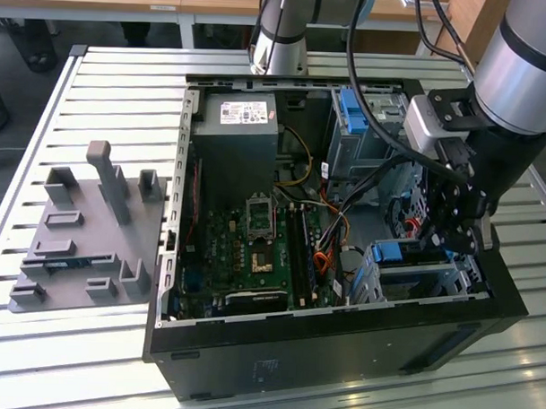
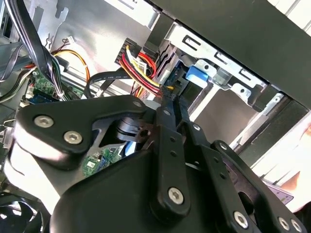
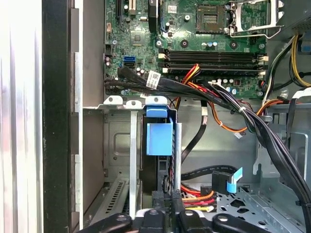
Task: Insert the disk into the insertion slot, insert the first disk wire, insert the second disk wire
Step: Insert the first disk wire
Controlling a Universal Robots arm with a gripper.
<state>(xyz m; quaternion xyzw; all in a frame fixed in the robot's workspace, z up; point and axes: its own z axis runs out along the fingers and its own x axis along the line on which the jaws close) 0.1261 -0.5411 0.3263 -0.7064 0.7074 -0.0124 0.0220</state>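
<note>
The disk point(image 1: 404, 254), in its bright blue carrier point(image 3: 159, 132), sits inside the insertion slot point(image 1: 432, 284), the low grey cage at the case's front corner on the exterior view's right. My gripper point(image 1: 458, 249) hangs directly over that cage. In both wrist views its fingers are closed on the black plug point(image 3: 163, 198) of a disk wire with red, yellow and orange strands point(image 3: 197, 198), pressed against the disk's edge point(image 2: 176, 76). Another black plug with a blue tab point(image 3: 224, 182) lies loose beside it outside the cage.
The open computer case point(image 1: 341, 323) holds the motherboard point(image 1: 253, 249), a grey power supply point(image 1: 235, 140) and a taller bay with a blue latch point(image 1: 352, 113). Black cable bundles point(image 3: 252, 121) cross near the cage. A grey fixture plate point(image 1: 83, 238) lies on the slatted table.
</note>
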